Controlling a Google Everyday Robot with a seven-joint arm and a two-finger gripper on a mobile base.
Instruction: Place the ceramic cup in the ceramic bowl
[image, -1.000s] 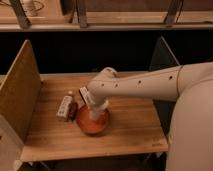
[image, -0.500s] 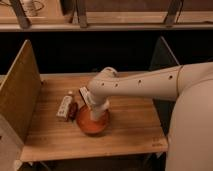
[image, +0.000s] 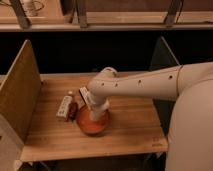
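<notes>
ceramic cup is not showing, hidden under the arm. gripper (image: 97, 114) is hovering right over the ceramic bowl (image: 92, 126); bowl's contents are hidden. a white packet (image: 64, 106) is lying at its 10 o'clock.

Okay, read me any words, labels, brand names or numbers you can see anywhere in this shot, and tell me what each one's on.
No text can be read.
The flat whitish packet left of the ceramic bowl: any print is too blurred to read.
The gripper reaches down over the bowl; arm and table show no readable markings.

High frontal view over pincer (image: 96, 116)
</notes>
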